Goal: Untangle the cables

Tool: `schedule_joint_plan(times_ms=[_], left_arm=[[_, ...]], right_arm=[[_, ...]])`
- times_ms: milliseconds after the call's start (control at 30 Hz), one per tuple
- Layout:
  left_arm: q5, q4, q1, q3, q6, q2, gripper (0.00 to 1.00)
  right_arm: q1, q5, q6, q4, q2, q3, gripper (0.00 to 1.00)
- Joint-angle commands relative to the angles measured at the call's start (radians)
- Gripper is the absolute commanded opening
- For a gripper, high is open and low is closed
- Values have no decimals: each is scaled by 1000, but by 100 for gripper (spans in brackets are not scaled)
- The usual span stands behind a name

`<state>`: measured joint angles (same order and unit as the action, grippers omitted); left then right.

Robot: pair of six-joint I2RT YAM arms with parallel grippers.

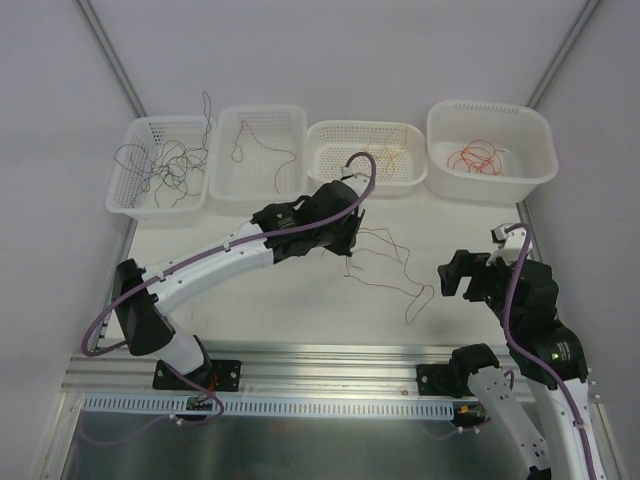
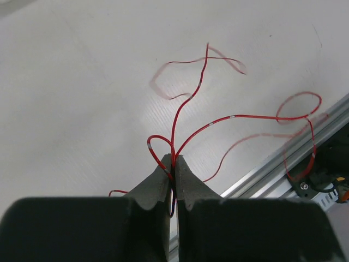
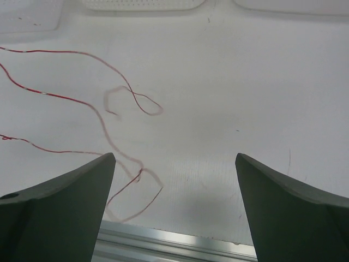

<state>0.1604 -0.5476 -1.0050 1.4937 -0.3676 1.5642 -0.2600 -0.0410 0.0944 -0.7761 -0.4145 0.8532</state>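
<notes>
Cable strands [image 2: 256, 116], thin and red, trail from the left gripper [image 2: 173, 161], clamped tight on them, arm stretched over mid-table [image 1: 250, 300], while the right gripper [image 3: 174, 155] hovers well above the table, its 2 jaws spread wide.

no readable text, labels, brands, numbers or signs

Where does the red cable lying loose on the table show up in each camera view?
Top external: the red cable lies mid-table, running right from the left gripper.
Left wrist: centre frame, pinched in the shut left gripper, spreading up and right.
Right wrist: left half, looping across the table.
Shared landmark: the aluminium rail along the table's near edge.
</notes>
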Motion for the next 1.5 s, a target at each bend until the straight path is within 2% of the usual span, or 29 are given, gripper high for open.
schedule_joint_plan(times_ms=[0,100,200,267,433,700,867,1000,1233,1467], left_arm=[[-16,-23,22,60,76,-46,0],[-50,-25,8,96,85,-56,0],[13,-23,14,94,87,-98,0],[47,-25,43,97,90,-128,0],[25,-26,143,143,131,-170,0],[-87,-37,322,347,212,-167,0],[-111,-40,408,505,280,-103,1],[-157,-40,552,600,295,-21,4],[-252,-37,722,821,292,166,4],[-300,0,834,858,269,371,4]], right_arm=[[-7,-89,16,6,48,41,97],[-4,-122,22,5,65,38,97],[-5,-129,22,3,68,40,97],[-5,-123,21,5,69,38,97],[-5,-123,22,5,66,40,97],[-7,-125,28,3,54,46,97],[-5,-117,25,14,34,43,97],[-5,-114,27,17,19,46,97],[-5,-122,28,18,-4,44,97],[-5,-146,31,20,-43,40,97]])
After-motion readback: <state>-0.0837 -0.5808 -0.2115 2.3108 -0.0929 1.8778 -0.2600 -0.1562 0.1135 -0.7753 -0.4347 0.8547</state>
